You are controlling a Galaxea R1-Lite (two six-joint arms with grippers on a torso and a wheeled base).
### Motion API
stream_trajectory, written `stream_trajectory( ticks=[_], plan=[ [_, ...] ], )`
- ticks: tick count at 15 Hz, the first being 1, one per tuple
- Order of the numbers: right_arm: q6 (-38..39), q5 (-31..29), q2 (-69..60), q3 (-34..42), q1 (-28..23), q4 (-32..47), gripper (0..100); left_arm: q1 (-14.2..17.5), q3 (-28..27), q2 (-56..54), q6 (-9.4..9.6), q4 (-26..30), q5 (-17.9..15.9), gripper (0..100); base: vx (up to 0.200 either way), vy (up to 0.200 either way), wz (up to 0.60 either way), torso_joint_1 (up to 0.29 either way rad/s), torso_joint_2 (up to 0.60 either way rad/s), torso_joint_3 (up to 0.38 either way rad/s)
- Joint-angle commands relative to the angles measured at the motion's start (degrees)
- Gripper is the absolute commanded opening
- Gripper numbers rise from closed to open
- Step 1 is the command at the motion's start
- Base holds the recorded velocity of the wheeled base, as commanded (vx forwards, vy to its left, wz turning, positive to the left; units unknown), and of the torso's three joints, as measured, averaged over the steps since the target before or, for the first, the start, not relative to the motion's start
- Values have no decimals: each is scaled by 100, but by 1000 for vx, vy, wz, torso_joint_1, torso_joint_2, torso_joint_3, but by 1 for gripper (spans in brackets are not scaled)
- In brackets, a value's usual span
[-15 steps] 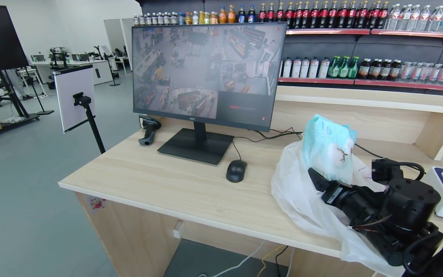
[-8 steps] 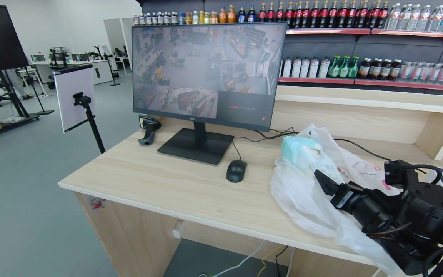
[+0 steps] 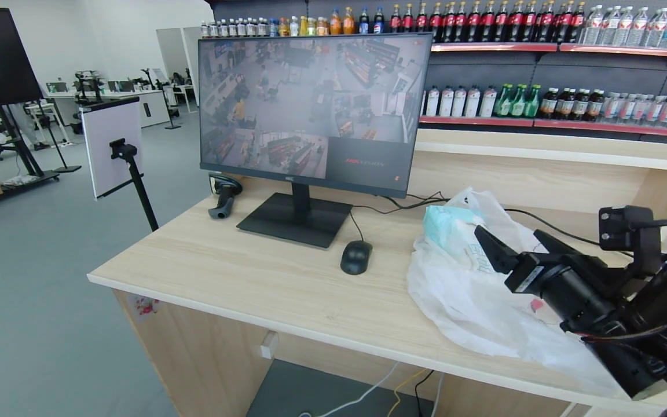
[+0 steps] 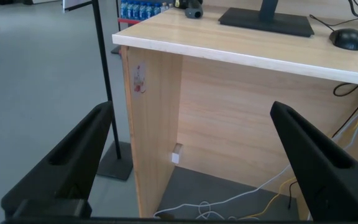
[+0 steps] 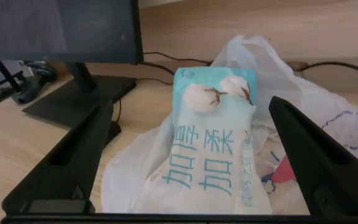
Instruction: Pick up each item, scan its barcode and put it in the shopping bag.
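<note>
**Head view.** The right hand hangs over the shopping bag, fingers spread wide with nothing between them. The tissue packet lies just ahead of the fingertips, inside the bag's mouth, and is not gripped. The bag slumps on the bench directly under the hand. The handheld scanner stands well off to the hand's left, past the mouse and the monitor.

My reading is that the bagging step for this packet is about finished. The next move calls for drawing the hand back without snagging the loose film, then going for another item.

**Left wrist view.** The left hand is wide open and empty. It is held low, below the bench top and facing the bench's side panel. A small sticker on that panel is too small to read.

**Right wrist view.** The packet sits squarely ahead between the open fingers, propped at a slant in the bag. Its face is pale teal with a cotton-boll picture near the far end and large teal characters below, legible but left unread here. The bag film carries red and blue printed marks to one side of the packet, crumpled and not readable. The monitor's bezel logo is too small to make out.
</note>
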Motion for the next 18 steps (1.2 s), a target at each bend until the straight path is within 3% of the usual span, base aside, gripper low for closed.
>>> stream_trajectory(
  ticks=[1,6,14,18],
  plan=[
    [-356,166,-443,-436,99,-3,100,2,0,-2,0,-4,1,100,0,0,0,0,0,0],
    [-1024,1598,-741,-489,107,-3,100,2,0,-2,0,-4,1,100,0,0,0,0,0,0],
    [-831,1800,-935,4,2,-3,100,2,0,-2,0,-4,1,100,-200,0,0,3,5,1],
    [-778,1800,-1058,12,-103,-3,100,2,0,-2,0,-4,1,100,0,0,0,0,0,0]
  ],
)
